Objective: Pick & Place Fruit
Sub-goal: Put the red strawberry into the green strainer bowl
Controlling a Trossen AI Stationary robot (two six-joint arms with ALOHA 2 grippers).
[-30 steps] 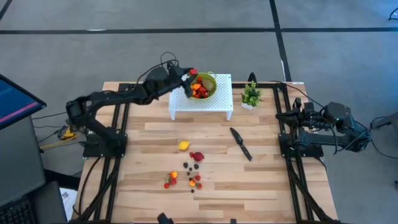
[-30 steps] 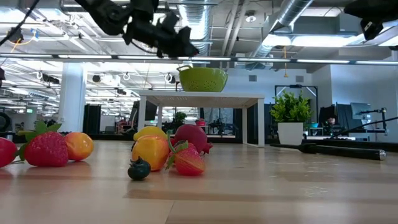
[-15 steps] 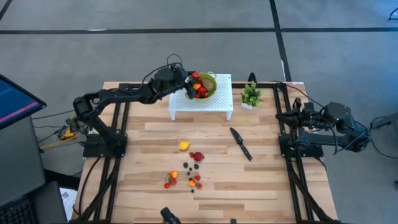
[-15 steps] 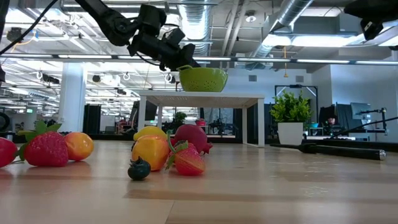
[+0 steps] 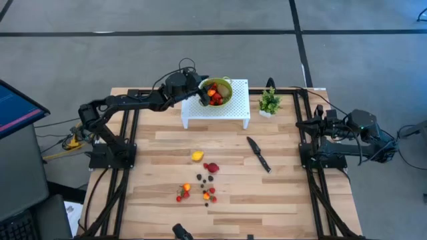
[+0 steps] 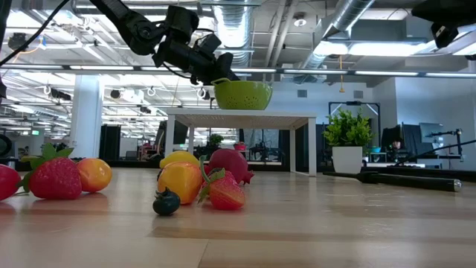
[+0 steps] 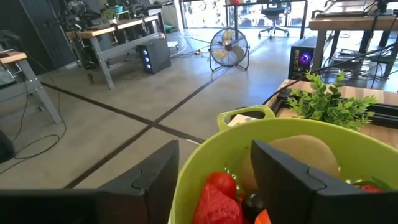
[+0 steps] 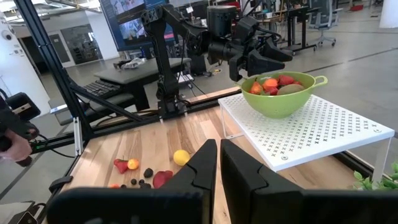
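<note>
A green bowl (image 5: 217,91) holding several toy fruits stands on a white perforated stand (image 5: 227,112) at the table's far side. My left gripper (image 5: 202,87) hovers at the bowl's left rim, open. Its wrist view looks between the two fingers (image 7: 163,168) onto a red berry (image 7: 214,198) and a brown-green fruit (image 7: 298,152) lying inside the bowl (image 7: 348,168). More fruit lies loose on the table's near middle: a yellow one (image 5: 197,156), a red one (image 5: 211,167) and a scatter of small ones (image 5: 200,191). My right gripper (image 8: 219,148) waits shut at the table's right edge.
A black knife (image 5: 258,154) lies on the boards right of the loose fruit. A small green potted plant (image 5: 269,102) stands right of the white stand. Bare wood lies between the stand and the fruit.
My left gripper has moved down at the bowl's rim. The red fruit that sat at its fingertips is gone from them; the gripper has let it go over the bowl.
</note>
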